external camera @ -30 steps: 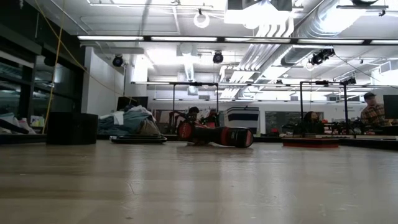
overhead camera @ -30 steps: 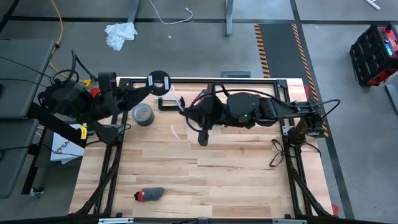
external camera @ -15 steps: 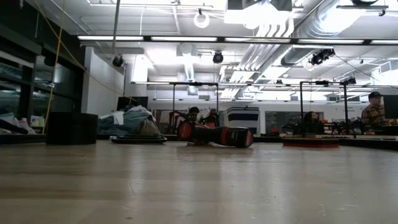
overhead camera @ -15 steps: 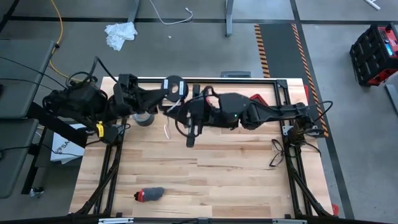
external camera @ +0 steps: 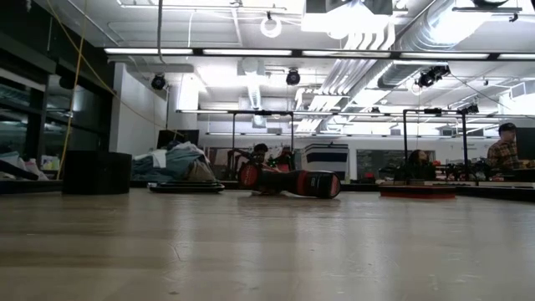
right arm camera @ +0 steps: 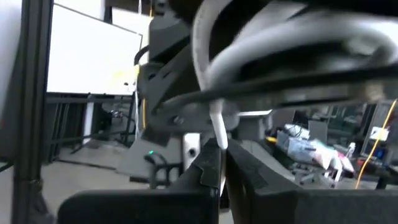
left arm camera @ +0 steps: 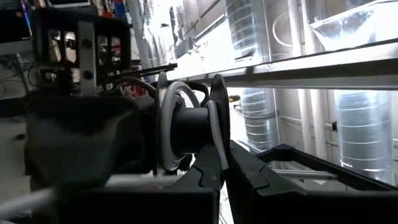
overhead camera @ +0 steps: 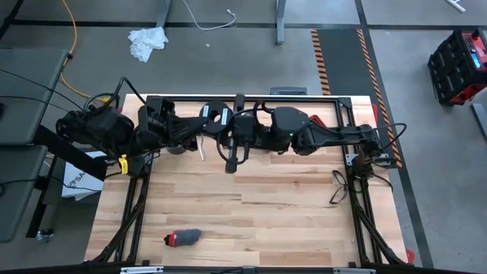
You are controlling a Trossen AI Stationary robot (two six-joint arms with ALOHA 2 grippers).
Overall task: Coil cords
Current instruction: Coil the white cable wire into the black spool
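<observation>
Over the last second the left claw (overhead camera: 199, 131) has carried the black disc (overhead camera: 215, 115) rightward to meet the right claw (overhead camera: 228, 135) above the table's (overhead camera: 251, 221) far edge. White cable (left arm camera: 173, 102) wraps the spool; the left fingers look closed on it, while the right's grip cannot be told.

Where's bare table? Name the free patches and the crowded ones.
Free: the wide middle of the table, bordered by the red-and-grey object near-left and the black cable at right. Crowded: the far edge, where left gripper and right gripper meet at the cord's disc.
</observation>
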